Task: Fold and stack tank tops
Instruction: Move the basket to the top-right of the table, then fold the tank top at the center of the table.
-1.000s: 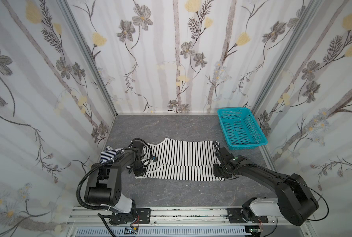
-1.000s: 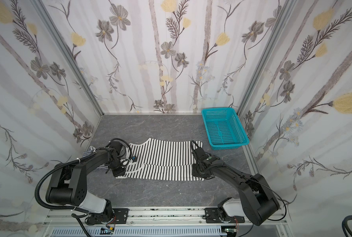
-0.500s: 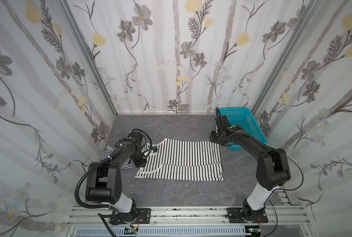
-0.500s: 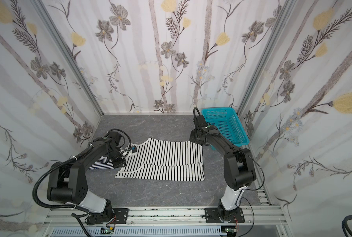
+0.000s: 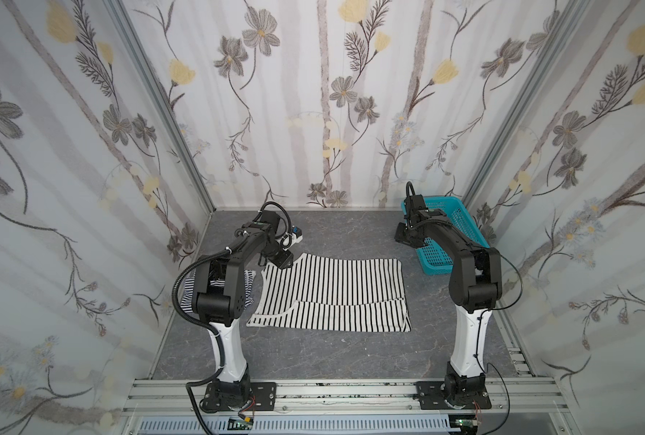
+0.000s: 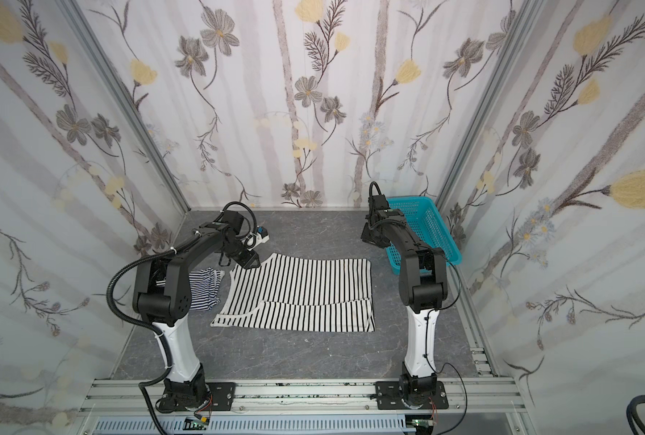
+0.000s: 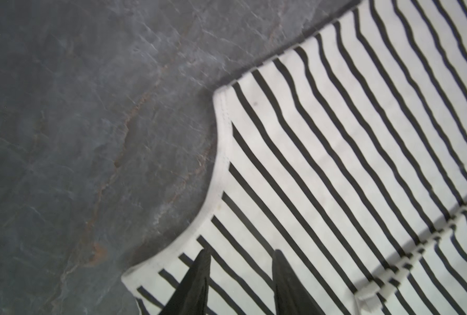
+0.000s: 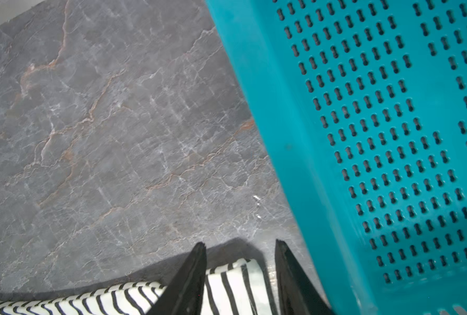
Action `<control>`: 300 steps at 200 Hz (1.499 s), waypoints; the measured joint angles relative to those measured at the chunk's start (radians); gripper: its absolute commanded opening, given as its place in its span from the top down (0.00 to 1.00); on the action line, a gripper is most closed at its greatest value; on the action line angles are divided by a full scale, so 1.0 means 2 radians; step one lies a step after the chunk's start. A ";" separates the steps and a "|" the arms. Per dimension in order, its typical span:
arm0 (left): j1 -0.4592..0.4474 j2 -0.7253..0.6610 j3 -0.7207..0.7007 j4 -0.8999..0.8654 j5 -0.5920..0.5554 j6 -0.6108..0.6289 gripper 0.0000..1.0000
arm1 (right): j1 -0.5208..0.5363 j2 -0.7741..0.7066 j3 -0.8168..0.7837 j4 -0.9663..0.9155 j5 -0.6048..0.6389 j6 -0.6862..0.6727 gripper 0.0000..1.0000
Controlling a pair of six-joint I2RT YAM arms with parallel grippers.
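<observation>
In both top views the large white black-striped tank top lies flat on the grey marbled table, near edge folded over. Left gripper and right gripper hover by its far corners, half-open, empty. Next, I judge, they pinch those corners.

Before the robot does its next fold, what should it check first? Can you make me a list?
1. Left fingers open, holding nothing: ok.
2. Right fingers open, holding nothing: ok.
3. Wide-striped top lying flat on the table with one fold made: ok.
4. Right fingers clear of the teal basket: ok, but they are close beside it.
5. Fine-striped top folded: ok, it lies in a folded packet.
6. Tops stacked: not ok, they lie side by side.
</observation>
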 measured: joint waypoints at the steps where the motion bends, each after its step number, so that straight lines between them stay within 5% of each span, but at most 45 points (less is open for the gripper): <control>1: 0.000 0.003 0.003 0.001 0.000 -0.003 0.60 | -0.001 0.000 0.000 0.000 0.000 -0.001 0.56; 56: -0.018 0.086 0.089 0.021 -0.005 -0.074 0.57 | -0.033 0.006 0.032 -0.019 0.003 -0.012 0.55; 90: -0.033 0.102 0.103 0.021 -0.003 -0.084 0.56 | -0.006 -0.001 0.029 -0.021 -0.015 -0.018 0.52; 207: -0.051 0.138 0.126 0.036 0.003 -0.084 0.62 | 0.027 -0.069 -0.153 0.041 -0.047 -0.006 0.54; 269: -0.053 0.145 0.136 0.041 -0.002 -0.083 0.87 | 0.011 -0.070 -0.165 0.056 -0.050 -0.003 0.55; 300: -0.054 0.145 0.136 0.041 -0.002 -0.083 0.90 | 0.000 -0.064 -0.160 0.063 -0.066 0.003 0.54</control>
